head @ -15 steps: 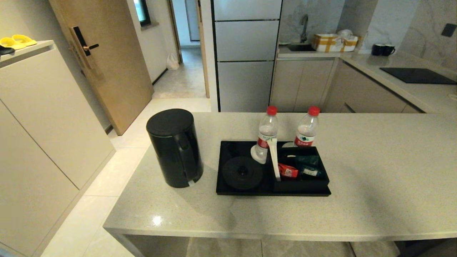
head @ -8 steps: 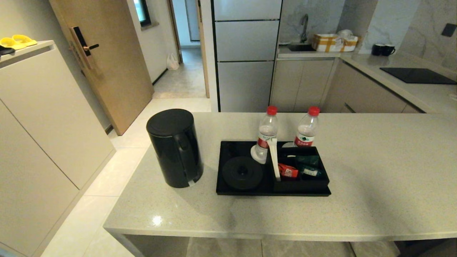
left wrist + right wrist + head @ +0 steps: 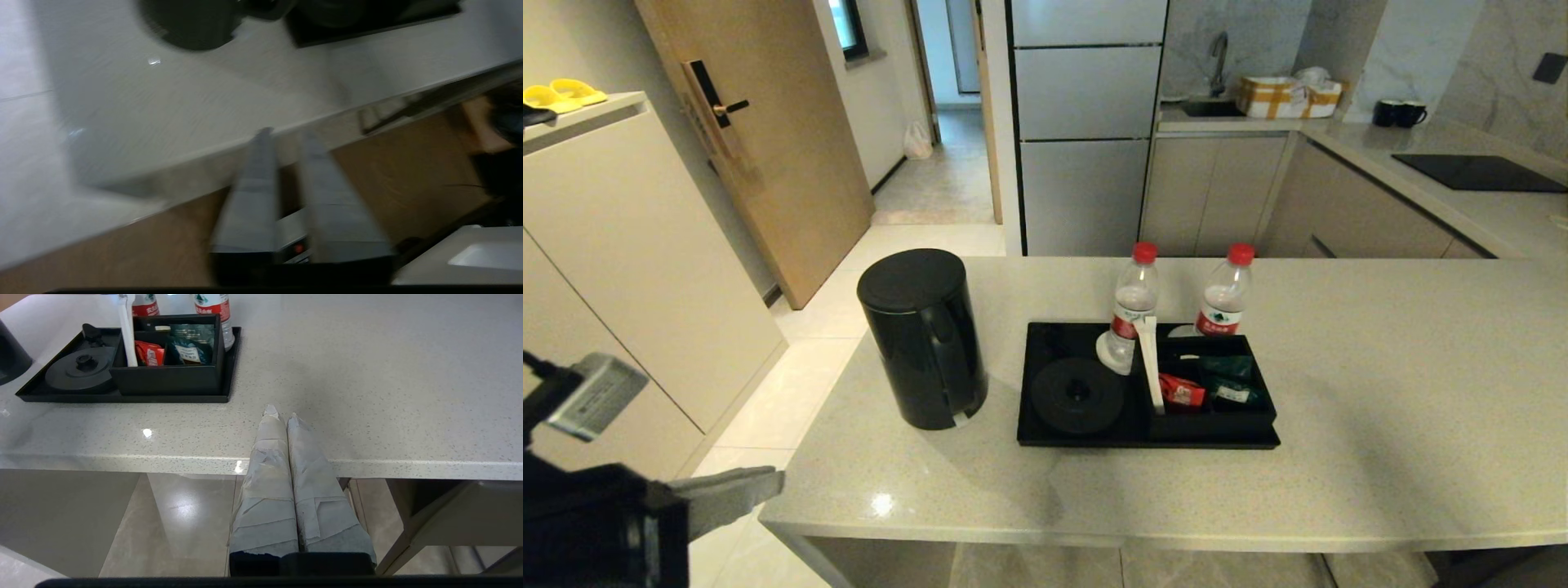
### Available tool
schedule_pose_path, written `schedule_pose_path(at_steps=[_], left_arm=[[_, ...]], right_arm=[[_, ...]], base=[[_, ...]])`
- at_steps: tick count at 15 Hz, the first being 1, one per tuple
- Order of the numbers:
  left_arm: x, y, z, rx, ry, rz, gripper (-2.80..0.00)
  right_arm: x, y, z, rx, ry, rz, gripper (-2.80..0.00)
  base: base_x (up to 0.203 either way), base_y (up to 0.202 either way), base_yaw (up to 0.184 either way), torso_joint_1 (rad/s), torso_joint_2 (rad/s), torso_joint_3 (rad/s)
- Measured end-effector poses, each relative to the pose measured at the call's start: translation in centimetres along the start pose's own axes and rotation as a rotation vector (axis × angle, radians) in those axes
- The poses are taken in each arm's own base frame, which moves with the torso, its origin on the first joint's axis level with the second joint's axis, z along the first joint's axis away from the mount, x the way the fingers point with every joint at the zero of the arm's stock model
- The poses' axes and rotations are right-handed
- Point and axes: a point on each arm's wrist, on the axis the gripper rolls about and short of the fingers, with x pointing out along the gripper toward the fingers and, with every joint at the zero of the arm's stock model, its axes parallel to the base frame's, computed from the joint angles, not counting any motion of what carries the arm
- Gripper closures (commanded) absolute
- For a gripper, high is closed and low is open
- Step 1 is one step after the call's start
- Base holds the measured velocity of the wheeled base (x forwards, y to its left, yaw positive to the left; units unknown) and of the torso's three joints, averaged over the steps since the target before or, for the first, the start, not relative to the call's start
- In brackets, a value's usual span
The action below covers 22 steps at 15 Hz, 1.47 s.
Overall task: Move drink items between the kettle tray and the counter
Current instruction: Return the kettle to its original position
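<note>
The left pincer (image 3: 760,482), slightly parted and empty, hung beside the counter (image 3: 1380,392), seemingly aimed at the off-base kettle (image 3: 921,339).

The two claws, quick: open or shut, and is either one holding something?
Left claw: slightly open, a narrow gap between its fingers, holding nothing, near the counter edge.
Right claw: shut, fingers pressed together, holding nothing.
</note>
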Motion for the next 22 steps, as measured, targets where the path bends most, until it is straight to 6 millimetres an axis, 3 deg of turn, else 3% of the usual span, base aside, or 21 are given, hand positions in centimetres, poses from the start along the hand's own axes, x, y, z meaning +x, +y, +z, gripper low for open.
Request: schedule_pose_path(at_steps=[5,8,11,15,22], left_arm=[[7.2,5.7,0.4,0.039,-0.080,-0.211,-2.80],[10.1,7.6,0.1,0.122,-0.208,-0.234,-2.80],[12.2,6.9,1.6,0.204,-0.299,-0.291,-2.80],[14.5,5.1,3.3,0.135,-0.264,-0.367,-2.80],[15.1,4.0,3.0,0.100,-0.236,-0.418,-2.80]], right_arm=[[0.0,0.0,0.0,0.000,0.000,0.000,0.00],[0.0,0.0,0.0,0.000,0.000,0.000,0.00],[0.0,0.0,0.0,0.000,0.000,0.000,0.00],[0.0,0.0,0.0,0.000,0.001,0.000,0.00],[0.0,0.0,0.0,0.000,0.000,0.000,0.00]], base=[[0.000,0.000,0.000,0.000,0.00,0.000],[0.000,0.000,0.000,0.000,0.00,0.000],[0.000,0.000,0.000,0.000,0.00,0.000],[0.000,0.000,0.000,0.000,0.00,0.000],[0.000,0.000,0.000,0.000,0.00,0.000]])
